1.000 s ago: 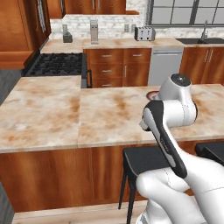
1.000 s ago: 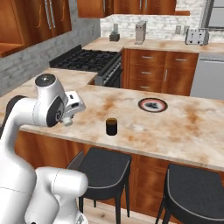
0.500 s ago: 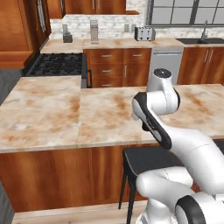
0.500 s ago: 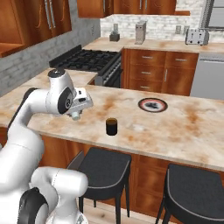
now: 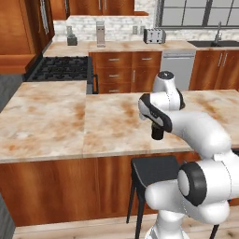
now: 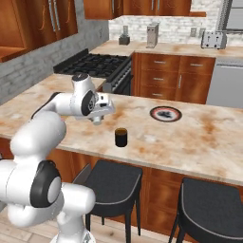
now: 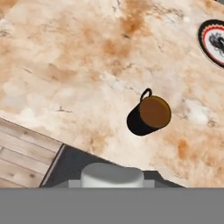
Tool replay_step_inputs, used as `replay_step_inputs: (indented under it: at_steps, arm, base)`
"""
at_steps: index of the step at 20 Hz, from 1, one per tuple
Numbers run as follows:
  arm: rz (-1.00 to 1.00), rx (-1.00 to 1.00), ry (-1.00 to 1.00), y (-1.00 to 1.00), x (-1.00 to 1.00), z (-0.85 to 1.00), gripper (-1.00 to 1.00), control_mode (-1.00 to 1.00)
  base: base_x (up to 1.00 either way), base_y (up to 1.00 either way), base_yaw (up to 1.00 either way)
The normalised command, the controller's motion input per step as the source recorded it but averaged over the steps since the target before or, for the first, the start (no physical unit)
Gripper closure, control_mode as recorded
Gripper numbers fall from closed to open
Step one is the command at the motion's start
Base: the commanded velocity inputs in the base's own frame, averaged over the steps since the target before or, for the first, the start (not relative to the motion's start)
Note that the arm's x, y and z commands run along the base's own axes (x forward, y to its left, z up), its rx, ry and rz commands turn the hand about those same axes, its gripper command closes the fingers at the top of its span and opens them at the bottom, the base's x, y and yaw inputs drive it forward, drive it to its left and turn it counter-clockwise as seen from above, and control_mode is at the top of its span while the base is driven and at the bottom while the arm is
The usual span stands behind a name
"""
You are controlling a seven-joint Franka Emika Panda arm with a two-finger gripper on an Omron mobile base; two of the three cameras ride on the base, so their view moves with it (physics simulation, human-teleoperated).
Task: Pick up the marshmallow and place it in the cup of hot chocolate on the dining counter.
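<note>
In the right base view we see our end effector hanging above the counter, its short tips pointing down and held apart by the white marshmallow between them. Just to its right in that view, and lower, the cup of hot chocolate stands upright on the stone top near the front edge, apart from the end effector and not touching it. Further right and toward the far side of the counter lies the round plate with its red-and-black rim, well apart from the cup. In the left base view our white arm crosses in front of the cup, which shows as a dark shape just beneath the forearm on the same counter. Looking down from the hand view, the cup lies a little right of centre, brown liquid filling it and its handle on the side turned away from the counter's edge, with the marbled counter all around it. The plate is cut off at that view's upper right corner.
</note>
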Motion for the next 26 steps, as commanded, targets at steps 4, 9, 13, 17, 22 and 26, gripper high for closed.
replay_step_inputs:
  at_steps: [4, 9, 13, 17, 22, 26]
  arm:
    - [-0.15, 0.00, 0.00, -0.24, 0.61, -0.14, 1.00, -1.00]
    - [-0.11, 0.03, 0.00, -0.23, 0.37, -0.07, 1.00, -1.00]
    - [-0.01, 0.06, 0.00, -0.21, 0.01, -0.02, 1.00, -1.00]
    - [0.00, 0.07, 0.00, -0.32, -0.01, -0.06, 1.00, -1.00]
    - [0.00, 0.09, 0.00, -0.29, 0.01, -0.16, 1.00, -1.00]
    - [0.00, 0.02, 0.00, -0.03, 0.00, -0.07, 1.00, -1.00]
  base:
    - [0.00, 0.00, 0.00]
    - [0.00, 0.00, 0.00]
    - [0.00, 0.00, 0.00]
    - [0.00, 0.00, 0.00]
    - [0.00, 0.00, 0.00]
    - [0.00, 0.00, 0.00]
